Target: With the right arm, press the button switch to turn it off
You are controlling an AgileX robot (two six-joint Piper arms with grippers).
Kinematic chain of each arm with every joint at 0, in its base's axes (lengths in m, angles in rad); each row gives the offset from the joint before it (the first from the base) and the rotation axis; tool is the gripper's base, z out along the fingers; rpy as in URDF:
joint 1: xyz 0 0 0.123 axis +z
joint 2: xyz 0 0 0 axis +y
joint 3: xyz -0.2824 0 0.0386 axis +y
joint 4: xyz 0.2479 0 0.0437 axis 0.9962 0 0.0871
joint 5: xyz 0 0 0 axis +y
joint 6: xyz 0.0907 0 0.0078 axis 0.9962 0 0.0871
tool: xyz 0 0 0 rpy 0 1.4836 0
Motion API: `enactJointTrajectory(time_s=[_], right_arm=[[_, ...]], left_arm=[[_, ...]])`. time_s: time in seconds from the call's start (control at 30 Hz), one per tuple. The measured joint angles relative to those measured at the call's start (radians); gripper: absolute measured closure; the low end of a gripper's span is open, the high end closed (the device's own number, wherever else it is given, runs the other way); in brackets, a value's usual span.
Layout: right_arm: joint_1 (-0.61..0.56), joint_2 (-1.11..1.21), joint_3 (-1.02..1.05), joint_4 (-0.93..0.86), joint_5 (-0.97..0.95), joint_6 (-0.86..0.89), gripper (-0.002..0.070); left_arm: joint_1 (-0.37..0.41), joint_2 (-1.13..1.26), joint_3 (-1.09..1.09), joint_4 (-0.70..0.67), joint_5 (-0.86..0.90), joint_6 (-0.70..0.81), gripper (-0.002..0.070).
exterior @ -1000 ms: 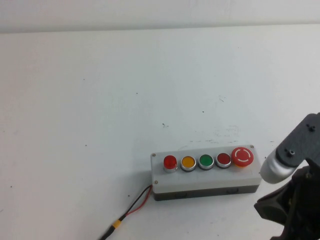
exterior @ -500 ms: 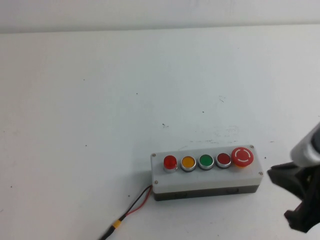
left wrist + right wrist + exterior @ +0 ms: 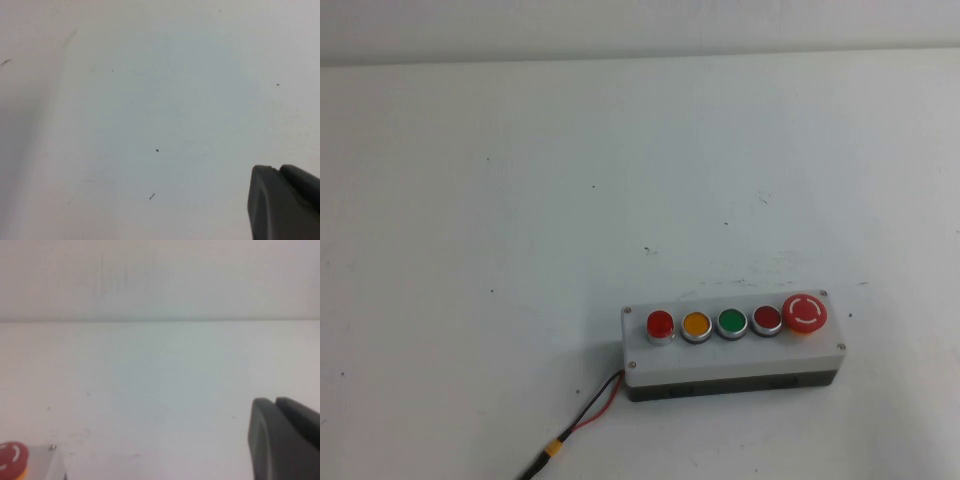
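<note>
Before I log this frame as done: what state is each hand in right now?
Left hand: only an edge shows in its wrist view, over bare table; cannot be told.
Right hand: only an edge shows, out of the high view; cannot be told.

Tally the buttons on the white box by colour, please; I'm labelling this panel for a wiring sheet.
On the white box, high view:
Red: 3 (bright-red button switch, darker red button, large mushroom stop button)
Yellow button: 1
Green button: 1
Total: 5
Left gripper and right gripper show only in their wrist views.
</note>
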Motion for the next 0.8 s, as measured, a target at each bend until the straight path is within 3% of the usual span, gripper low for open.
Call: enactJointTrajectory(time_s=[0.27, 0.63, 0.8], right_arm=[[-0.135, -0.231, 0.023, 0.000, 0.113, 0.176, 0.0692], [-0.137, -0.445, 0.023, -0.011, 0.414, 0.185, 0.0692], [-0.124, -0.447, 0.023, -0.011, 0.450, 0.111, 0.0692]], left_arm=[[0.000, 0.000, 0.000, 0.000, 0.000, 0.000, 0.0677], [0.000, 0.000, 0.000, 0.000, 0.000, 0.000, 0.0677], [0.000, 0.000, 0.000, 0.000, 0.000, 0.000, 0.0677]])
